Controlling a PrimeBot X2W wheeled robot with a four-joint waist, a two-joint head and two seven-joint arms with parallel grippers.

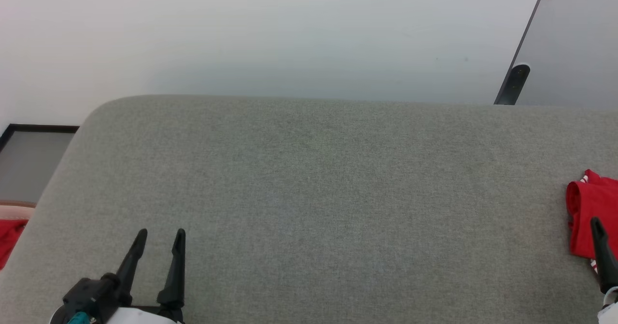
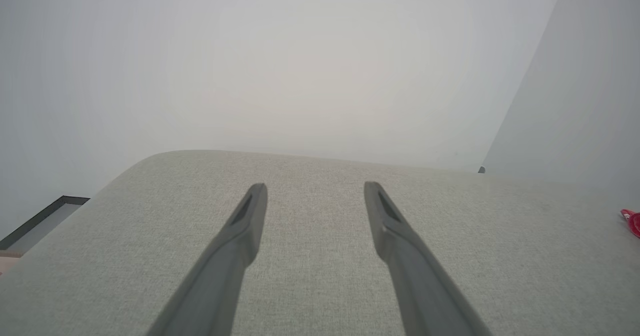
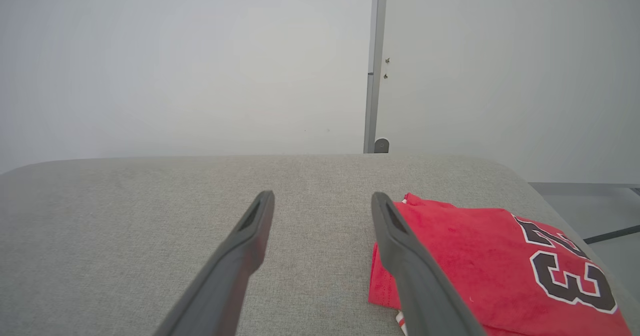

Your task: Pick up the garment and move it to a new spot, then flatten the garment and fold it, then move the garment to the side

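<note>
Folded garment [image 3: 475, 256] — far right (grey cushion [image 1: 309, 193])

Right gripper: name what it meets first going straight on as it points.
The right gripper likely meets the white wall behind the cushion, depth unclear; the red jersey garment lies beside its line.

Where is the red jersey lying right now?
The garment lies folded at the head view's far right edge, on the grey padded surface, just right of the open right gripper.
</note>
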